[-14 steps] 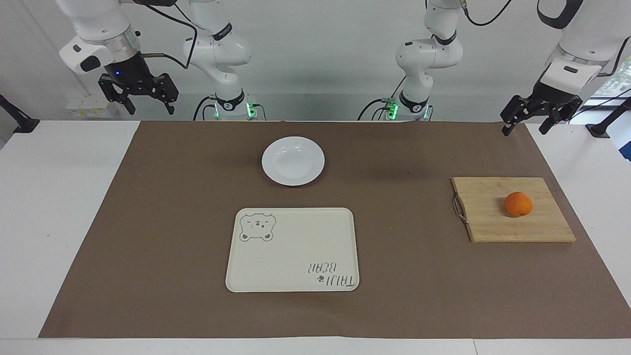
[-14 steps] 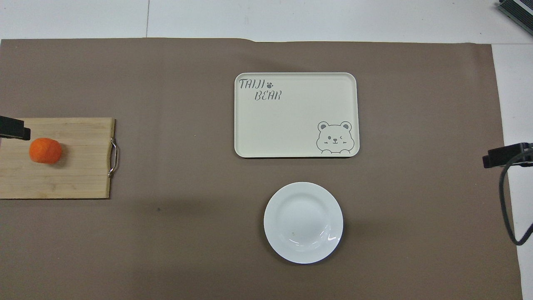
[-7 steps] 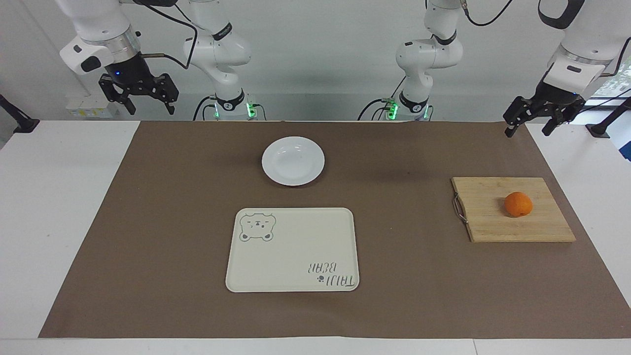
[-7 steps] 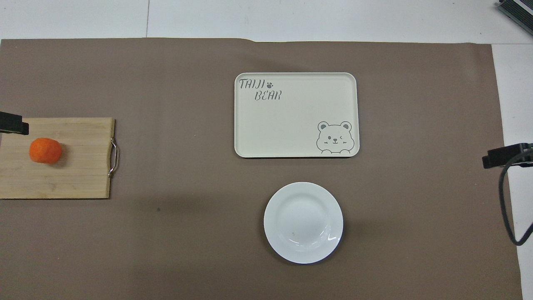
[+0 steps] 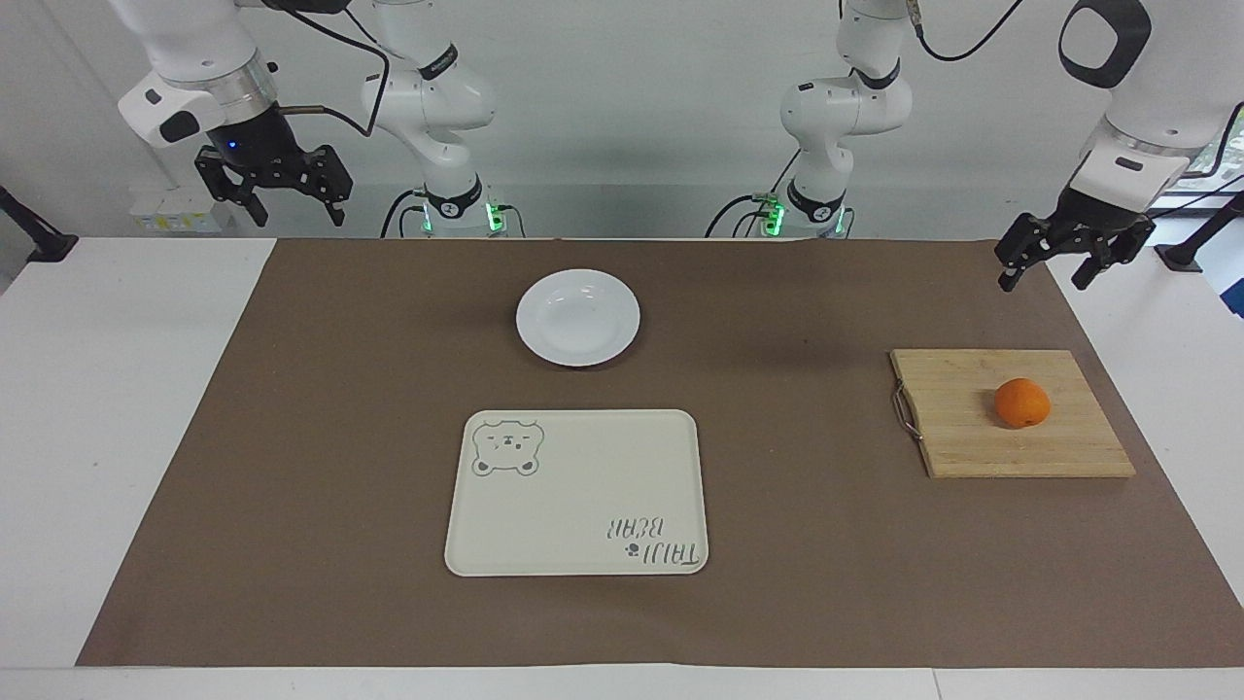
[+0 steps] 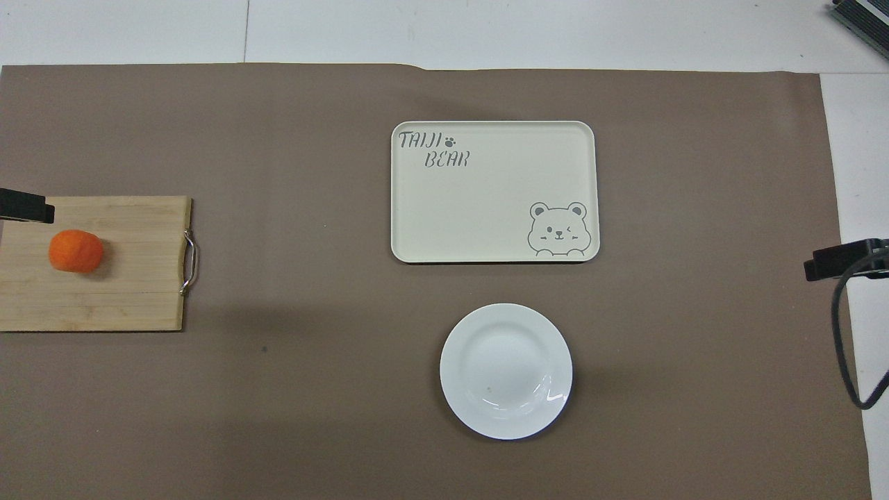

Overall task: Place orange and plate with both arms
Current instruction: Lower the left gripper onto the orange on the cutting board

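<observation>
The orange (image 5: 1021, 402) (image 6: 75, 251) lies on a wooden cutting board (image 5: 972, 428) (image 6: 132, 278) at the left arm's end of the table. The white plate (image 5: 577, 317) (image 6: 505, 370) sits mid-table with nothing on it, nearer to the robots than the cream bear tray (image 5: 577, 491) (image 6: 493, 191). My left gripper (image 5: 1042, 280) hangs open in the air by the board's end of the mat, holding nothing; only its tip (image 6: 24, 207) shows in the overhead view. My right gripper (image 5: 297, 216) hangs open and high over the right arm's end of the table.
A brown mat (image 5: 292, 437) covers most of the white table (image 5: 117, 389). The cutting board has a metal handle (image 5: 904, 410) on the side toward the tray. A black cable (image 6: 844, 333) hangs by the right gripper's tip (image 6: 837, 258).
The left gripper has drifted slightly down and toward the left arm's end of the table. The right gripper, orange, plate and tray have barely moved.
</observation>
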Robot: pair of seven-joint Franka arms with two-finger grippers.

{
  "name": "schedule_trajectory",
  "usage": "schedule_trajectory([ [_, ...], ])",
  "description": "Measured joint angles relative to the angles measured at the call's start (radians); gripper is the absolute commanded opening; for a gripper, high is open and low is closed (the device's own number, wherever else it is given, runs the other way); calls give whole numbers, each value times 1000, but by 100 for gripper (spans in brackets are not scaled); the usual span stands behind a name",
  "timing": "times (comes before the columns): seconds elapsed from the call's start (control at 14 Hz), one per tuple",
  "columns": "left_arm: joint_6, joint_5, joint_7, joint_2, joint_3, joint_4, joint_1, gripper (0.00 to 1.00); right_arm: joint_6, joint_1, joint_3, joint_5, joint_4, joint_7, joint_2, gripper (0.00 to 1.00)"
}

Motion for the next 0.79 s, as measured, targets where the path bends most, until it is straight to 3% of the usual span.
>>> schedule_trajectory([
  [0.36, 163, 0, 127, 52, 2, -100, 63, 100, 0, 0, 0, 0, -2, 0, -1, 100],
  [0.79, 339, 0, 283, 176, 3, -171, 141, 100, 0, 0, 0, 0, -7, 0, -4, 100],
])
